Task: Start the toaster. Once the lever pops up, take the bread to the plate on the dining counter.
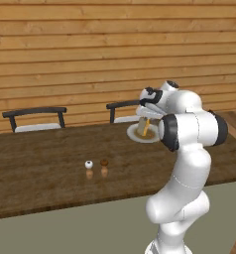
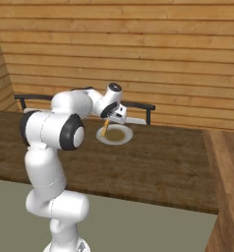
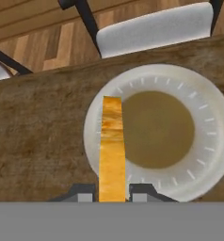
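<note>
My gripper (image 3: 112,194) is shut on the bread (image 3: 112,146), a tan-yellow slice seen edge-on between the two dark fingertips. The slice hangs over the left part of the round white plate (image 3: 205,127), whose centre looks brownish. In the base views the gripper (image 1: 146,121) holds the bread (image 1: 146,129) just above the plate (image 1: 135,134) on the dark wooden dining counter (image 1: 40,163). From the other side the bread (image 2: 104,129) hangs over the plate (image 2: 124,138) near the counter's far edge. The toaster is out of view.
Two small shakers, one white (image 1: 89,165) and one brown (image 1: 104,163), stand mid-counter to the left. Two dark-framed chairs with white seats (image 1: 38,126) (image 3: 156,28) stand beyond the far edge, before a wooden plank wall. The counter's right end (image 2: 210,167) meets another wooden surface.
</note>
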